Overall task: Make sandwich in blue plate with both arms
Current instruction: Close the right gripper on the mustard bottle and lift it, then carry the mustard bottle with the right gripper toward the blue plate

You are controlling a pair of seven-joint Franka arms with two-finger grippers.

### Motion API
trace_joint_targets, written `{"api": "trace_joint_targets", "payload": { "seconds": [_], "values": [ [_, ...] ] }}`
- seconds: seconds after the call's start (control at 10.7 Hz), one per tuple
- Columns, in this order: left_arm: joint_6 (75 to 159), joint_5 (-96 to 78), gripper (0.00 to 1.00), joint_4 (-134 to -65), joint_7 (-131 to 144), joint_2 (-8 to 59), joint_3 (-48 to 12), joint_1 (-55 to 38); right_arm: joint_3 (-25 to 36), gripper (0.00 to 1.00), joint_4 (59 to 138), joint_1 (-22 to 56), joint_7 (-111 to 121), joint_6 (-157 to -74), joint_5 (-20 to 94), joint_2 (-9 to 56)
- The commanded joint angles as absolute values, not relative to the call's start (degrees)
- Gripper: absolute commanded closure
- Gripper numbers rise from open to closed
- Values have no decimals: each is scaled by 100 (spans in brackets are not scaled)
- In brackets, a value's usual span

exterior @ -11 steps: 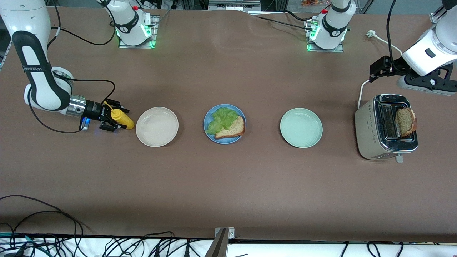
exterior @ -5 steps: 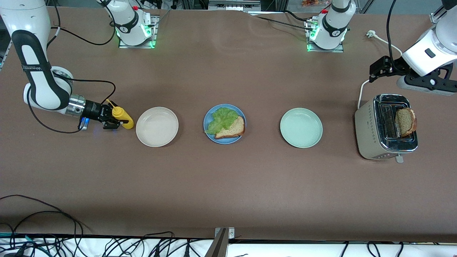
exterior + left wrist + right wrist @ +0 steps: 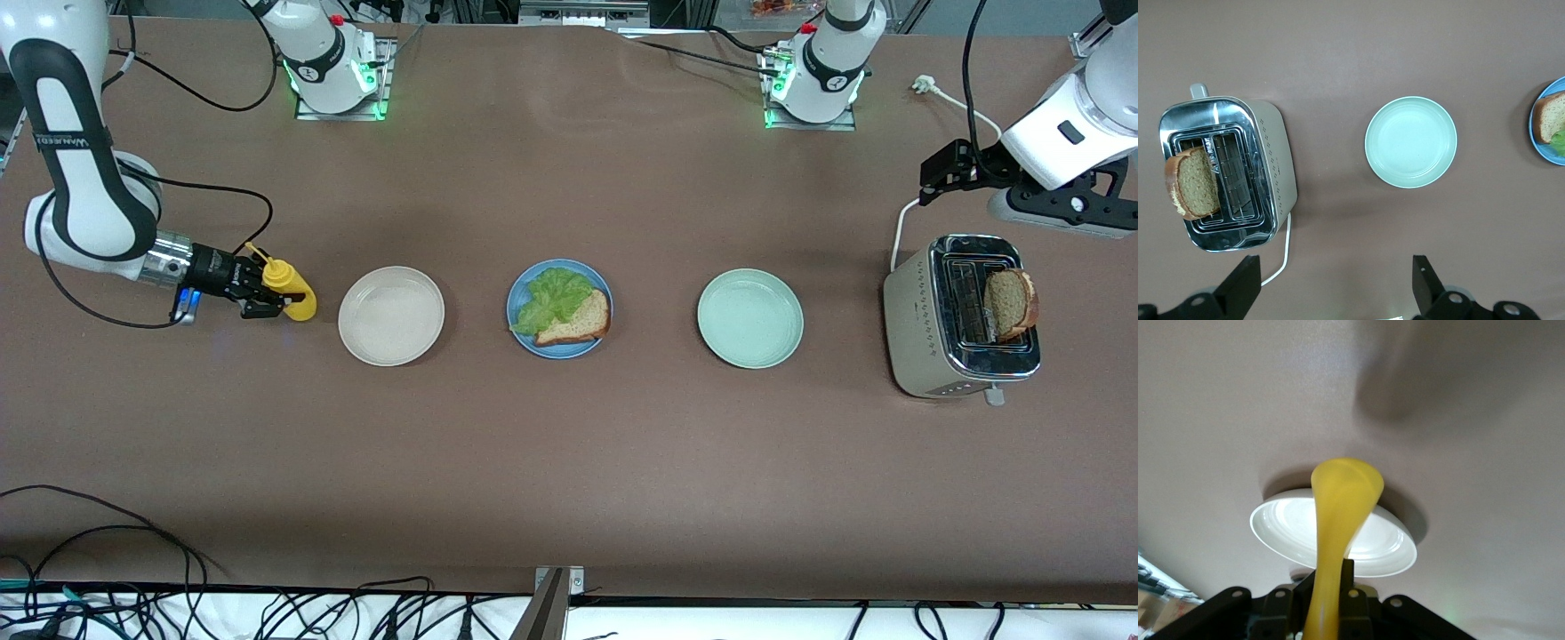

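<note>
Right hand (image 3: pixel 267 298) pulled yellow bottle (image 3: pixel 290 289) from white plate (image 3: pixel 391 316), squeezing | left hand (image 3: pixel 1331 283) agape above toaster (image 3: pixel 1228 173)

The right arm's black claw (image 3: pixel 267 296) lies low and sideways, squeezed tight on a yellow squeeze bottle (image 3: pixel 292 292). The left arm's black claw (image 3: pixel 1331 283) waits up high, fingers wide apart.

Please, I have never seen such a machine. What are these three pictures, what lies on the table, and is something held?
Two white robot arms work at a brown table. One picture looks down from across the table; the other two come from cameras on the wrists.

In a row lie a beige-white plate, a round blue plate with a green lettuce leaf and a brown toast slice, a pale green plate, and a silver toaster holding another toast slice.

The right claw is shut on a yellow squeeze bottle. The left claw waits open above the toaster.
</note>
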State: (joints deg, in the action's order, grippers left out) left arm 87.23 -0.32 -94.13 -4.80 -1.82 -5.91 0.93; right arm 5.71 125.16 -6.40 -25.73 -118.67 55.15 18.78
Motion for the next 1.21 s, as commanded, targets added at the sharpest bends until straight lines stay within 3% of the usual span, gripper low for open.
{"api": "trace_joint_targets", "payload": {
  "seconds": [0.0, 0.65, 1.12],
  "values": [
    [8719, -141, 0, -9343, -510, -167, -571, 79, 554, 100, 12358, -212, -4073, -12049, 4442, 1564],
    [8719, -141, 0, -9343, -510, -158, -571, 79, 378, 100, 12076, 622, -7141, -12226, 2692, 1450],
    [8719, -141, 0, -9343, -510, -167, -571, 70, 0, 100, 11594, 992, -9479, -11762, 1478, 1459]
  ]
}}
